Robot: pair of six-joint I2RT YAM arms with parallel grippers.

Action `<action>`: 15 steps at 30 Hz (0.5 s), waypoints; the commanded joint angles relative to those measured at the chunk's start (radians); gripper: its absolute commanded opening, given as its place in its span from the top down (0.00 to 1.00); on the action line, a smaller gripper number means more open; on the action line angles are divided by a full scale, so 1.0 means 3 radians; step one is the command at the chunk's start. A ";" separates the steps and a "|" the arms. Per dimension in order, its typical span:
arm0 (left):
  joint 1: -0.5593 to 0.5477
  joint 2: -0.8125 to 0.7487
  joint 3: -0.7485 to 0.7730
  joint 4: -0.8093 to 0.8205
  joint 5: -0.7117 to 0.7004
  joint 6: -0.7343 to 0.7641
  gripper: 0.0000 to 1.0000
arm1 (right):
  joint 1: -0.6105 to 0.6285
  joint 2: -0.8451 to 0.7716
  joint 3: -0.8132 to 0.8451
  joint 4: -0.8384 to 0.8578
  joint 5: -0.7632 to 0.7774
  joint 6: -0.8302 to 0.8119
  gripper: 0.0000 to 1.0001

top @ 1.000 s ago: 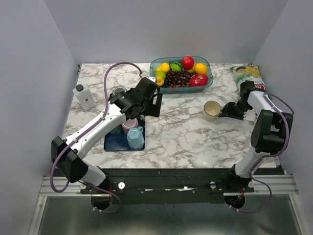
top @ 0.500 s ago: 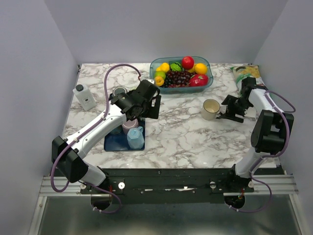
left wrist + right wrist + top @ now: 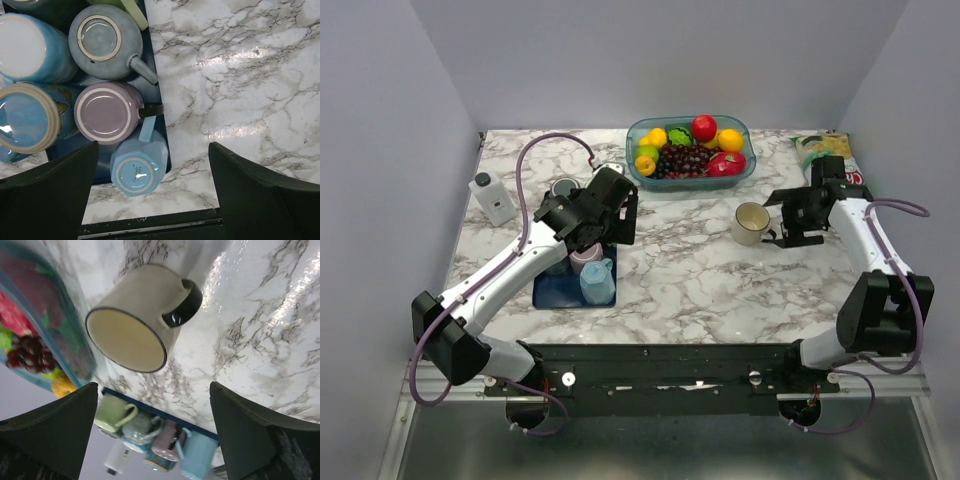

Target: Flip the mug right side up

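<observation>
- Change: a second ago my right gripper (image 3: 778, 219) was clamped at the handle side of the cream mug (image 3: 752, 222). Its jaws are now spread wide and it has drawn back. It hangs just beside the mug, not touching it.
- Mug position: right half of the marble surface (image 3: 700, 285), nearer the back edge. It stands on its base, mouth up, handle toward the right gripper.
- Meaning: I judge the turn complete; the arm is withdrawing.
- Left gripper (image 3: 628, 218): jaws spread, holding nothing, over the blue tray (image 3: 544, 296) near the left edge.
- Count, cream mug: one.
- Count, tray mugs (image 3: 107, 112): at least six, most of them base up; the wrist view cuts off more.
- Count, others: one fruit bowl (image 3: 638, 133) at the back edge, one bottle (image 3: 493, 197) at the left edge, one snack bag (image 3: 825, 152) in the back right corner.
</observation>
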 commanded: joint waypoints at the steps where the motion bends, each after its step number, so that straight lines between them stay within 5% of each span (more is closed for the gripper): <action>1: 0.0048 -0.0135 -0.0132 -0.0005 -0.0141 0.0026 0.01 | 0.0215 -0.0310 -0.0144 0.0260 0.0270 -0.0707 0.02; 8: 0.0058 -0.0120 -0.0383 0.0112 0.0161 0.0266 0.03 | 0.0338 -0.0898 -0.0639 0.0961 -0.0346 -0.1888 0.09; 15: 0.0308 -0.0145 -0.0465 0.0107 0.0089 0.0133 0.04 | 0.0624 -0.1471 -0.1115 0.1493 -0.0767 -0.2442 0.12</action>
